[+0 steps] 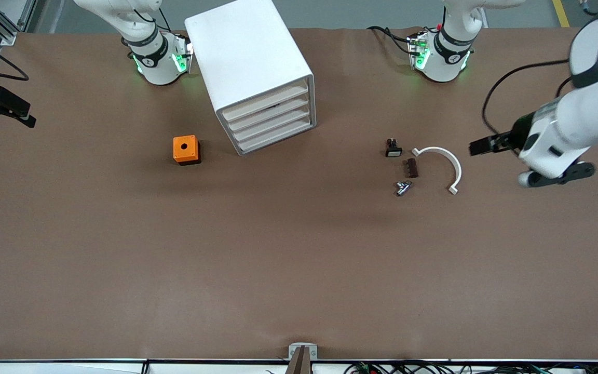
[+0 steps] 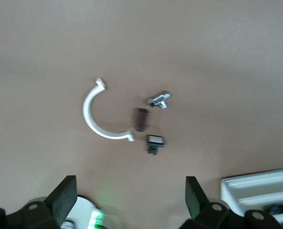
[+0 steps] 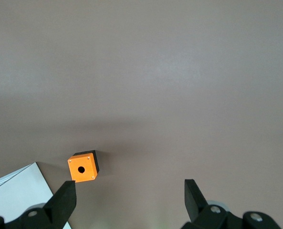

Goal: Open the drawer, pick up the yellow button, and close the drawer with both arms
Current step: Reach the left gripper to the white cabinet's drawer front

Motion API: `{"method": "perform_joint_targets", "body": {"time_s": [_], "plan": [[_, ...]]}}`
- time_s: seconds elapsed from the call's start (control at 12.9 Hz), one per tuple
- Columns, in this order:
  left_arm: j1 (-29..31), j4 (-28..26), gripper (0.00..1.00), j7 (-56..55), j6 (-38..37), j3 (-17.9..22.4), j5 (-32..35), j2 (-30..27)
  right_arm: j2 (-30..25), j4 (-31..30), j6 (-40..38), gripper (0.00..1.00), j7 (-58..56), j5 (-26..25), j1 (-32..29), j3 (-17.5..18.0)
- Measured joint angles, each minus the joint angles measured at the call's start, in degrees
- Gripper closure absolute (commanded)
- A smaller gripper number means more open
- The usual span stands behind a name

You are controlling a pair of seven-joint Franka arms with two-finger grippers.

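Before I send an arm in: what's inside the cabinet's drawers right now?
All four drawers of the white cabinet sit pushed in, so their contents are hidden in the front view. The left wrist view catches something dark in one tray, too unclear to identify. No button shows.

I can read no text, label, brand or number anywhere; my arm bases carry small round marks too faint to make out; the cabinet [image 1: 255, 72], the orange cube [image 1: 186, 149] and the small parts on the table [image 1: 299, 249] bear no lettering I can read.
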Motion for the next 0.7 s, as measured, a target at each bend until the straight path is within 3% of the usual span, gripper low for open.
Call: {"method": "perform_joint_targets", "body": {"time_s": [0.39, 0.7], "plan": [[-6.08, 0.3, 0.0, -23.86, 6.86, -0.54, -7.14, 11.08, 0.0, 0.03, 0.23, 0.0, 0.0, 0.0, 0.0, -0.04], [-11.85, 2.34, 0.0, -46.9, 8.76, -0.68, -13.13, 15.85, -0.01, 0.15, 0.29, 0.0, 0.0, -0.02, -0.01, -0.09]]}}
